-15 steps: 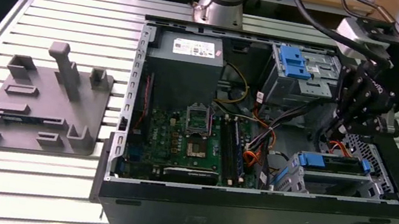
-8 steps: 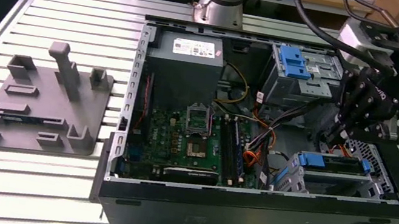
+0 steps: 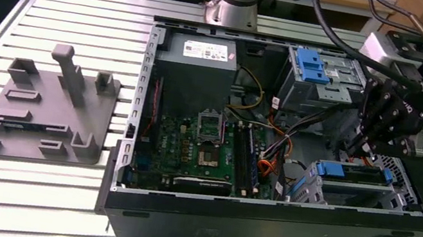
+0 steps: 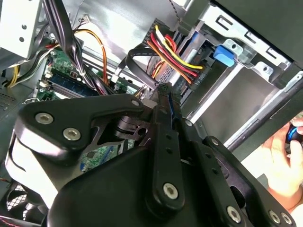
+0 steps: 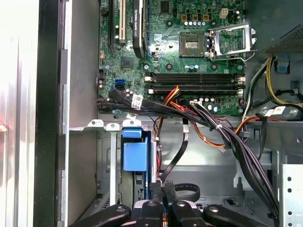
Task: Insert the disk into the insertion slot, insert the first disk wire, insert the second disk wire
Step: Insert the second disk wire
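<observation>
Gripper (image 4: pixel 164 90) linkage hogs the foreground in both wrist views. Its fingers look pinched together on the end of a flat black wire (image 4: pixel 142 66), though the grip itself is partly hidden, so that's my read rather than a sure thing.

Going across the exterior view from its left: a grey fixture plate (image 3: pixel 39 108) lies on the slatted table, then comes the open computer case (image 3: pixel 263 222) with the motherboard (image 3: pixel 197 149), and over at the right the gripper hangs just above the insertion slot (image 3: pixel 385 198).

The disk (image 3: pixel 358 174) already sits inside that slot, blue tab facing the motherboard.

So I reckon we're on the first wire. To do it well, I'd keep the plug square to the disk's connector edge, go down slowly, and steer clear of the orange and yellow wire bundle (image 4: pixel 177 56) just beside it. Someone's hand (image 4: pixel 279 165) is outside the case wall too, so careful there.
</observation>
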Available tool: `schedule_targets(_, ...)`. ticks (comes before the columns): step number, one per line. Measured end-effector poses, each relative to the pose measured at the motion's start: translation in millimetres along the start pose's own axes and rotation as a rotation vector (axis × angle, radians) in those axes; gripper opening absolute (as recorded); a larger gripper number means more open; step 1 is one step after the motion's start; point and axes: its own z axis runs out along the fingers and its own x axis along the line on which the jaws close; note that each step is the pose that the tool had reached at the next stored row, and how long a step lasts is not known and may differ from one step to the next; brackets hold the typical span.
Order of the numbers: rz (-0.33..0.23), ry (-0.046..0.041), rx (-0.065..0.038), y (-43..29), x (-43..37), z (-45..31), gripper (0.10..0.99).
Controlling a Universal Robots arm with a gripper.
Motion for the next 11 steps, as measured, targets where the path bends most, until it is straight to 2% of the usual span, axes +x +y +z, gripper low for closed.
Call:
schedule_targets(5,0.0,-0.0145,0.0,-0.4,6.4,0.2,0.145)
schedule_targets(11,0.003,-0.0344,-0.001,-1.5,9.6,0.2,0.145)
